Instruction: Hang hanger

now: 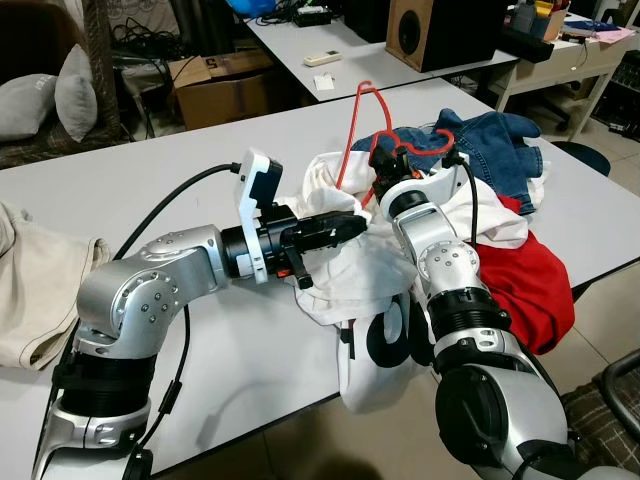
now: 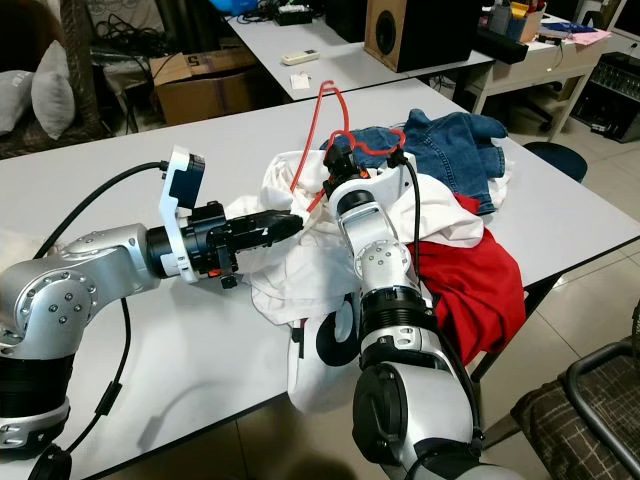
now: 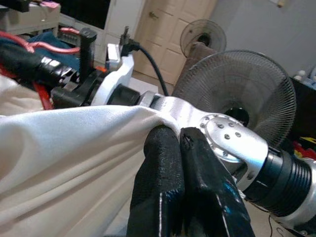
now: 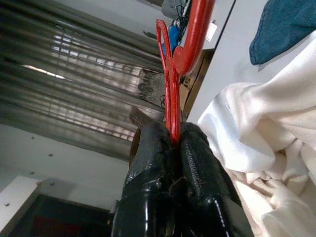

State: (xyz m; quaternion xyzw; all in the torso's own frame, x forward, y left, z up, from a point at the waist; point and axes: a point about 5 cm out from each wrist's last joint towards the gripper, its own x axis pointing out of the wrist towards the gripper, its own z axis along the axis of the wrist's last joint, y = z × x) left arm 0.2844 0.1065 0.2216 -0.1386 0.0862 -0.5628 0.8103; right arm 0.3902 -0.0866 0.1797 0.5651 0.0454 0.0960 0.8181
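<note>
Table (image 1: 200, 160): white top, carrying a heap of clothes toward its right edge, the heap spilling over the near edge.

Hanger (image 1: 362, 125): red wire; one shoulder end standing up above the heap, roughly mid-table toward the far edge; lower part passing down among the clothes.

Right gripper (image 4: 173, 143): over the middle of the heap; both black fingers closed flat on the red wire of the hanger, a shoulder end rising beyond the fingertips.

Left gripper (image 1: 345, 228): reaching in from the left side of the table to the heap's left flank; fingers (image 3: 160, 173) pressed together on a fold of the white shirt (image 1: 355, 265), the cloth drawn taut over the right forearm in the left wrist view.

White shirt: largest item; lies across the left and near part of the heap, one end hanging below the near edge of the table.

Jeans (image 1: 495, 150): blue denim; far right of the heap, partly under the white cloth.

Red garment (image 1: 535, 285): near-right corner of the heap, drooping over the table's near edge.

Beige cloth (image 1: 35, 280): at the table's left edge, well apart from the heap.

Cardboard box (image 1: 225, 85): on the floor beyond the far edge; second table (image 1: 370, 55) behind it, bearing a speaker (image 1: 435, 30).
</note>
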